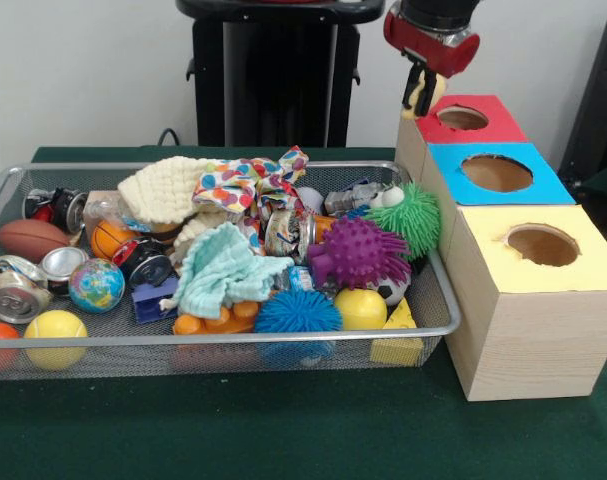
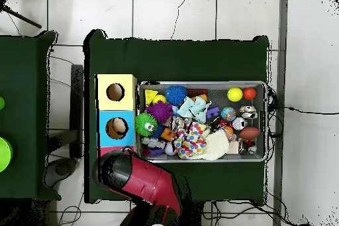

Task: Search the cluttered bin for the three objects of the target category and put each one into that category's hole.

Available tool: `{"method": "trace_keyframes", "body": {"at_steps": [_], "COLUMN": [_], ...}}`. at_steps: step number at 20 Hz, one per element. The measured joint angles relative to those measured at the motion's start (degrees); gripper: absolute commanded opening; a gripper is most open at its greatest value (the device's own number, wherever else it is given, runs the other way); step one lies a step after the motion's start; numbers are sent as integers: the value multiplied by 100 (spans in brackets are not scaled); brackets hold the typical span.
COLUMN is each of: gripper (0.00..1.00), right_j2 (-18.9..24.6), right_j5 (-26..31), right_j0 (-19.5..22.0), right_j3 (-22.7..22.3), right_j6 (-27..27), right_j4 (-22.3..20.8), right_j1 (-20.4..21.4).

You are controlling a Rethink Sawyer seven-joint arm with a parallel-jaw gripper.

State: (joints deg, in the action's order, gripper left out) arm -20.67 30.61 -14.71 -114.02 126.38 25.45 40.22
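One gripper [image 1: 419,95] pinching pale object [image 1: 415,100] just beside red-surround hole [image 1: 463,118]; wire-mesh bin [image 1: 438,265] cluttered.

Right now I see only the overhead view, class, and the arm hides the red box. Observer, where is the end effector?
Observer: The end effector hangs above the box of the red-surround hole, at the edge nearest the cluttered bin.
Operator: Is that hole blocked?
Observer: No, it is open, with nothing in its mouth.
Operator: Carrying anything?
Observer: A pale thing shows at its tip; whether it is gripped, I cannot tell.
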Motion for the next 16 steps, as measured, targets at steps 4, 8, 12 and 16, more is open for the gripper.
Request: {"method": "trace_keyframes", "body": {"at_steps": [4, 8, 12, 16], "gripper": [0, 0, 0, 0], "right_j2": [17, 19, -21, -143], "right_j5": [-189, -286, -285, -240], "right_j0": [1, -4, -68, -251], "right_j3": [1, 8, 20, 82], "right_j6": [76, 79, 86, 141], "right_j4": [157, 323, 411, 425], "right_j1": [-203, -306, -315, -316]}}
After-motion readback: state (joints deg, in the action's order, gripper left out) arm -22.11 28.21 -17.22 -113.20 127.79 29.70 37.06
